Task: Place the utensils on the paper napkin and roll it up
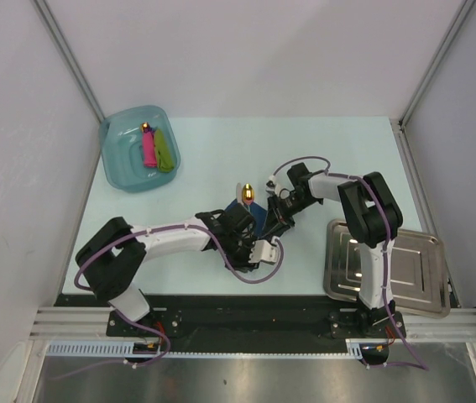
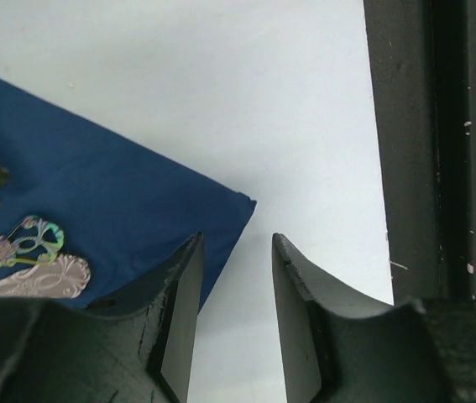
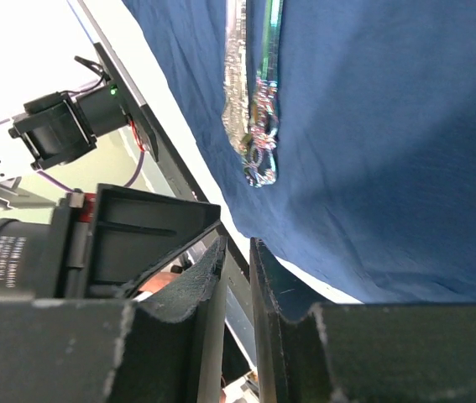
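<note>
1. Overhead view, fixtures: the pale worktop (image 1: 321, 151) carries a teal tub (image 1: 128, 164) at the far left and a steel tray (image 1: 414, 285) at the near right, beside the base of the right arm. They are well apart.
2. Overhead view, tub contents: a pink stick (image 1: 148, 149), a green stick (image 1: 164, 149) and a small gold-tipped piece (image 1: 146, 128).
3. Overhead view, task items: both arms reach in to the middle of the worktop. The paper napkin (image 1: 257, 214) lies under them, and I see only a sliver of dark blue. Of the utensils (image 1: 248, 192) I see just two ends, one orange-gold and one silver, at the napkin's far side.
4. Left wrist view: the left claw (image 2: 236, 319) has its jaws apart with bare worktop in the gap, and it holds nothing. The paper napkin (image 2: 95, 185) ends in a corner just beyond the tips, and its edge runs under one finger. Two handles of the utensils (image 2: 32, 260), one silver and one iridescent, lie on the napkin.
5. Right wrist view: the right claw (image 3: 238, 277) has its jaws almost together, with only a narrow slit between them. The edge of the paper napkin (image 3: 389, 168) meets the tips, but I cannot tell whether it is pinched. The utensils (image 3: 254, 126) lie side by side on the napkin.
</note>
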Controlling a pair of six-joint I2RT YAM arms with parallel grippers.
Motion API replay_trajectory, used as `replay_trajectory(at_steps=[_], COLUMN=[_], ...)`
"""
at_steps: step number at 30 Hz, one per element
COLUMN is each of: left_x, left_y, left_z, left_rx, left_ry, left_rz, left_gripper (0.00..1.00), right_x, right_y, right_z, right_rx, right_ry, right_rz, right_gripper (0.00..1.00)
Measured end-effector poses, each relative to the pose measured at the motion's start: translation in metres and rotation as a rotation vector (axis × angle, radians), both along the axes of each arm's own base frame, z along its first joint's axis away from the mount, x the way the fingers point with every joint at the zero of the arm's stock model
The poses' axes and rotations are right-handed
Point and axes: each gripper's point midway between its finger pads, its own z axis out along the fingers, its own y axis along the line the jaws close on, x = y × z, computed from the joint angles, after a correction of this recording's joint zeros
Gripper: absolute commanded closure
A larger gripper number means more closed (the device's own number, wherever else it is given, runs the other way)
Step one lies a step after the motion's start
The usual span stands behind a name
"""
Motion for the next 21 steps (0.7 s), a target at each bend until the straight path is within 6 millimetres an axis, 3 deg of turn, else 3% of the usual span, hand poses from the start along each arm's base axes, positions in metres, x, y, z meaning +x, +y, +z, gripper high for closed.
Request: replay_trajectory(at_steps=[12,13,17,21], left_x=[0.0,0.001,0.003,0.007], left_y=[-0.003,-0.004,-0.008,-0.011], left_z=[-0.019,-0.019,-0.018,-0.018], left_rx=[0.068,0.07,0.074,0.067], left_ry=[-0.042,-0.047,-0.063,-0.079], left_rz=[-0.017,-0.017,-0.017,-0.014], left_gripper=[0.6,0.62,0.85,0.92], right_x=[0.011,0.012,0.014,0.015], right_y=[-0.013,-0.014,-0.016,-0.019], right_z=[-0.001,-0.001,-0.001,-0.001], right_rx=[-0.005,-0.005,-0.007,-0.009], right_ry=[0.003,0.003,0.006,0.008], right_rz=[-0.045,-0.048,-0.056,-0.064], right_gripper=[0.79,0.79,0.79,0.79])
